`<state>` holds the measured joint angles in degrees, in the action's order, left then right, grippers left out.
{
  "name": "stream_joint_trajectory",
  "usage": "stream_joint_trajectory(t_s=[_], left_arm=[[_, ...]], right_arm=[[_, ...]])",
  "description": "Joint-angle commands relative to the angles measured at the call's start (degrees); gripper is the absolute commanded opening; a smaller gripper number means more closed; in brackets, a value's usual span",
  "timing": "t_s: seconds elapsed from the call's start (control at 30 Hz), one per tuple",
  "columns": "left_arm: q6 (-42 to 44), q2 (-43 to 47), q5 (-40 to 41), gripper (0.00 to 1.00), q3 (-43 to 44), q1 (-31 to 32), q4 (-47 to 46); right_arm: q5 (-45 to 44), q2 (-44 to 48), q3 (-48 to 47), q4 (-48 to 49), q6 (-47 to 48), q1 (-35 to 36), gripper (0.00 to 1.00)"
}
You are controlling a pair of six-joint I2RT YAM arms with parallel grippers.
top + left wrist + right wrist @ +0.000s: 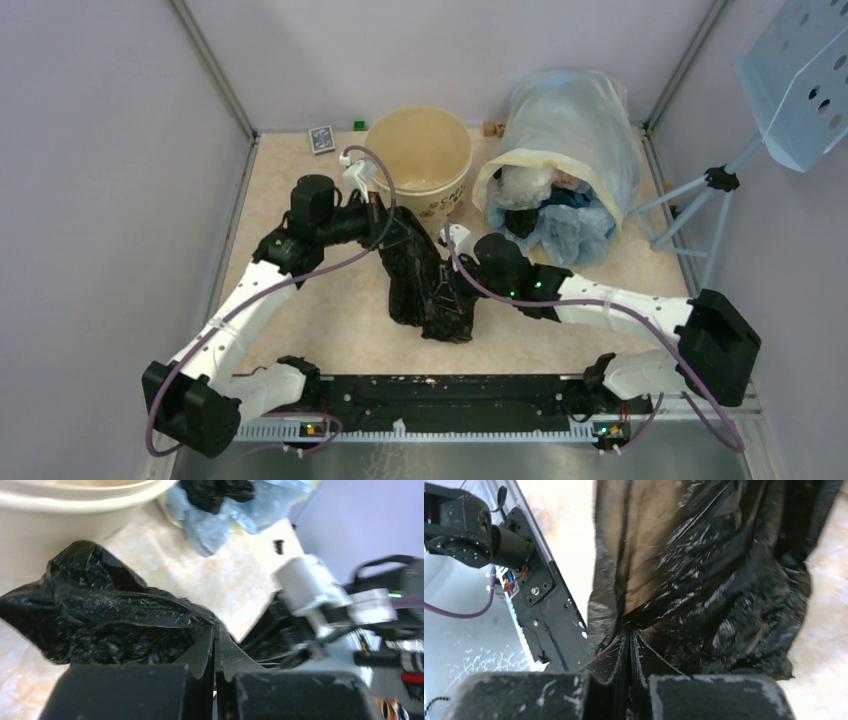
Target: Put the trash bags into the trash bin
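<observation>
A crumpled black trash bag (430, 285) stretches over the pale marbled tabletop (320, 310) between two robot arms. Its upper end reaches close to the near wall of the trash bin (415, 145), outside the rim. The cream tub stands upright at the back of the table, brown lettering on its side, its inside showing bare.

The left gripper (215, 627) has its fingers pressed together on the bag's upper left edge, just in front of the bin. The right gripper (629, 630) pinches a fold of the same glossy plastic from the other side, fingers drawn tight with film gathered between them. Whether the bag's lower bulk rests on the table cannot be told.

Just right of the bin, a large translucent sack (575, 115) lies on its side with its mouth facing the arms, blue bags (560, 230) and another black one (522, 220) spilling from it. A small card box (321, 138) and a green block (359, 125) sit by the back wall. A perforated pale panel (800, 80) on a stand rises at the far right.
</observation>
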<state>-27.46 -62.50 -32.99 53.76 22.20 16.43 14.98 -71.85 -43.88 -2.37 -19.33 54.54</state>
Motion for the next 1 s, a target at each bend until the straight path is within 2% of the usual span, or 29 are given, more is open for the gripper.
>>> stream_joint_trajectory(t_s=[0.0,0.13,0.33,0.53,0.7,0.97], left_arm=[[2.37,0.24,-11.58,0.0,6.57,-0.22,6.34],[5.56,0.19,-13.36,0.0,9.84,-0.18,10.52],[13.54,-1.36,-15.12,0.0,14.27,-0.07,19.87],[19.81,-4.33,-18.89,0.0,18.61,0.07,27.23],[21.8,-5.11,-19.97,0.0,20.32,1.1,30.07],[20.64,-2.79,-21.88,0.0,20.45,2.79,30.45]], right_arm=[[5.15,-4.48,-0.52,10.13,-1.68,2.1,0.05],[6.33,-2.95,1.57,15.14,-3.81,2.01,0.18],[2.48,6.49,5.72,13.44,-3.84,-0.83,0.33],[-8.36,15.63,9.49,7.85,-3.7,-3.39,0.55],[-10.53,17.09,12.06,7.44,-5.25,-6.49,0.58],[-9.68,7.81,11.88,13.23,-5.47,-6.64,0.65]])
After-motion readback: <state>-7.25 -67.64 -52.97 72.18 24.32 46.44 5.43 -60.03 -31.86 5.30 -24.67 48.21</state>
